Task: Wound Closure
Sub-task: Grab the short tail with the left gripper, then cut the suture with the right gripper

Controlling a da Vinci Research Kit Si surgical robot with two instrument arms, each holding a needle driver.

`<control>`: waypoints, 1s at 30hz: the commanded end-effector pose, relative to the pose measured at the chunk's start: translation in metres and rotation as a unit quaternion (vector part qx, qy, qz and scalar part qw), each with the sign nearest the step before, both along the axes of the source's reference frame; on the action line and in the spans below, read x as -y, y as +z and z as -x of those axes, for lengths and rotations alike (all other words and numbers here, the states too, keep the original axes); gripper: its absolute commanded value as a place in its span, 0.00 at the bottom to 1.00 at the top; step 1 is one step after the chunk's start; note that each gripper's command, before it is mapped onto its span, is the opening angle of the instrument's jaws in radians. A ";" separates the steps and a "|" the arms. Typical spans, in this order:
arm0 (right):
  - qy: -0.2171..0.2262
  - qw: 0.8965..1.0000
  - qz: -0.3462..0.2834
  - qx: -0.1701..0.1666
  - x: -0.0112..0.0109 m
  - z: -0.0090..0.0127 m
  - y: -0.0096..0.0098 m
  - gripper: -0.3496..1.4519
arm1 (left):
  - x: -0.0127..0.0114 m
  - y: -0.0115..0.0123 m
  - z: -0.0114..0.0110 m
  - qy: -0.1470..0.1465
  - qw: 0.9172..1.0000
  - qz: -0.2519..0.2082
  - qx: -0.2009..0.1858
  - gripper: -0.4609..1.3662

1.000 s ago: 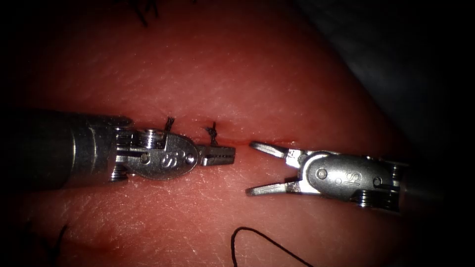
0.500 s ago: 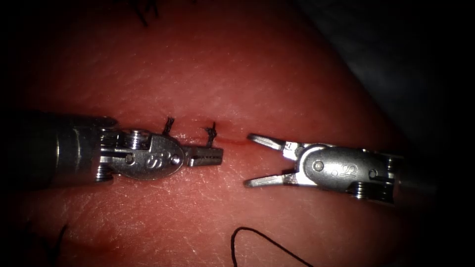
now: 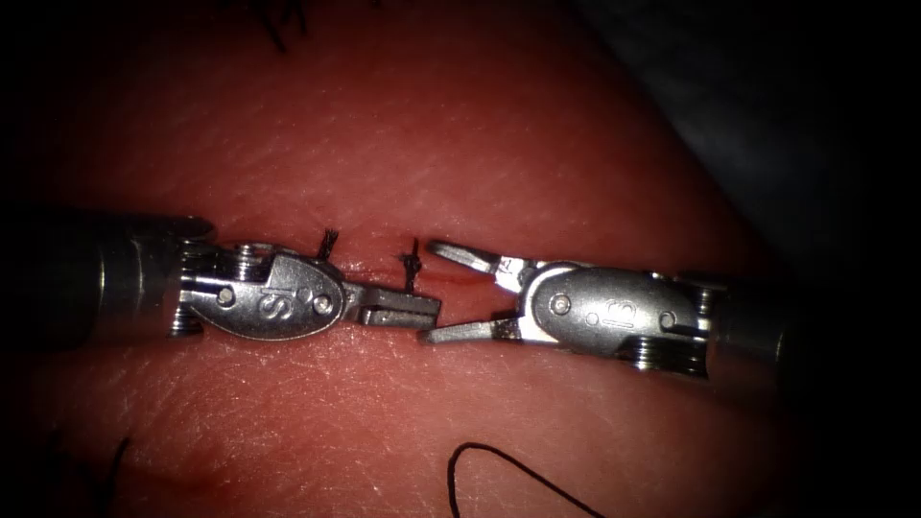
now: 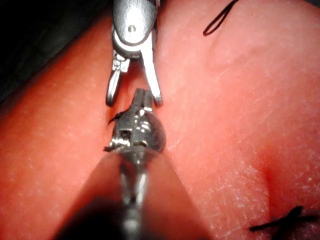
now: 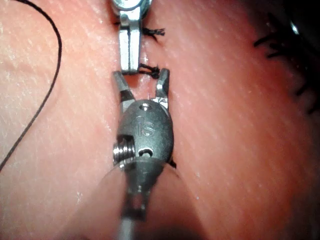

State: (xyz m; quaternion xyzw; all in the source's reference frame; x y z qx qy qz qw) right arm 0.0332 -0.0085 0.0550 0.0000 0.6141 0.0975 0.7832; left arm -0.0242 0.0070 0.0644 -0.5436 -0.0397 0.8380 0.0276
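Note:
My left tool lies along the cut on the tissue, jaws shut with nothing between them. My right tool has its jaws open and empty, one tip on either side of the left tool's tip. A knotted stitch with short dark tails stands at the cut between those open jaws, and a second tail sits further left. The right wrist view has the right tool straddling that knot, with the left tool just beyond. In the left wrist view, my left tool meets the right tool.
A loose loop of black thread lies on the tissue in front of the tools and runs off the lower edge. Dark thread ends lie at the far side, and more at the near left. Red fluid marks the cut.
My right tool has moved left along the cut, its open jaws now around the left tool's tip and the knot. The left tool has drawn back slightly to the left.

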 end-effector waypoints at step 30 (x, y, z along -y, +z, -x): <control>0.034 0.998 0.053 -0.024 -0.0005 -0.0042 0.0008 0.77 | -0.0014 0.0007 -0.0009 -0.057 0.987 -0.122 0.089 0.06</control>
